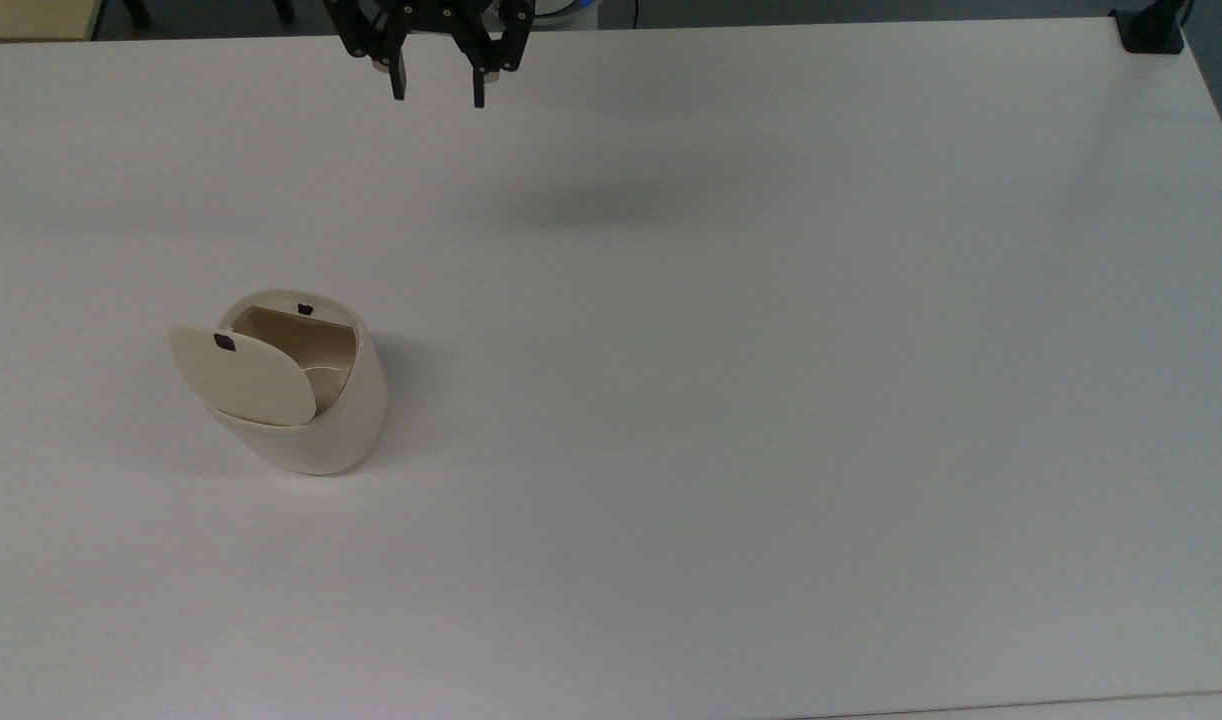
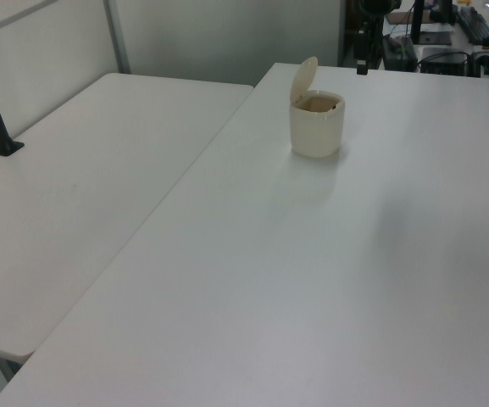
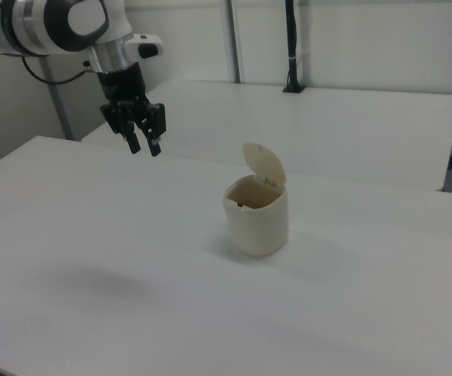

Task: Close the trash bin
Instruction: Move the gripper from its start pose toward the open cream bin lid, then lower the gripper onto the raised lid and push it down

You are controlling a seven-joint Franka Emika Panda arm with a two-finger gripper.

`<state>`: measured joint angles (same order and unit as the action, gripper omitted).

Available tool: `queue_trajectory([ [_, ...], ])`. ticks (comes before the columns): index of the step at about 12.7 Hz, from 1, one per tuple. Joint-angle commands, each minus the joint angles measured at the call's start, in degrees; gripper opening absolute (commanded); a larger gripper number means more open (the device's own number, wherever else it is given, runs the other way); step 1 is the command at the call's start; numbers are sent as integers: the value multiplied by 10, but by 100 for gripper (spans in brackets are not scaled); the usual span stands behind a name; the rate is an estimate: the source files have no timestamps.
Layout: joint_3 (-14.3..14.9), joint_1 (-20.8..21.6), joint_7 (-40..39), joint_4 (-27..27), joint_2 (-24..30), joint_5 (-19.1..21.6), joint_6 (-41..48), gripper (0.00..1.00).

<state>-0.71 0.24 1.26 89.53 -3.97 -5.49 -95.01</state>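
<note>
The trash bin (image 1: 306, 400) stands upright on the white table (image 1: 771, 400), its cream body resting on the tabletop toward the top view's left. Its lid (image 1: 243, 378) is raised, hinged at the rim on the side of the bin toward the top view's lower left, and stands up nearly vertical so that the tan inside of the bin is open to view. A small black latch tab (image 1: 224, 341) sits near the free edge of the lid, and a matching black catch (image 1: 304, 308) shows on the bin's rim across the opening from the hinge. In the left view the trash bin (image 2: 317, 124) stands at the far part of the table with the lid (image 2: 304, 80) standing up on its left side; in the right view the trash bin (image 3: 257, 215) has the lid (image 3: 264, 165) rising behind its opening.

The pincer (image 1: 438, 98) hangs in the air well apart from the bin, beyond it toward the top view's upper edge and to the bin's right, near the far edge of the table. Its two black fingers (image 1: 398, 82) point downward with a clear gap between them, holding nothing. In the right view the pincer (image 3: 144, 147) hangs to the left of the bin and higher than its lid, under the arm's white wrist (image 3: 69, 23). A soft shadow (image 1: 611, 205) lies on the table to the right of the bin in the top view.

A second white table (image 2: 75, 195) stands alongside, to the left of the bin in the left view.
</note>
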Motion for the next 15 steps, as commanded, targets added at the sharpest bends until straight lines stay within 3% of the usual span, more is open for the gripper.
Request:
queue_trajectory([
  [1,5,6,-20,15,12,4,2,1],
  [6,8,-1,-16,13,-2,4,-53,0],
  [8,8,-31,-10,-8,-37,3,-114,0],
  [11,8,-72,64,-24,-74,-3,-245,0],
  [15,9,-109,103,-28,-124,-7,-450,0],
])
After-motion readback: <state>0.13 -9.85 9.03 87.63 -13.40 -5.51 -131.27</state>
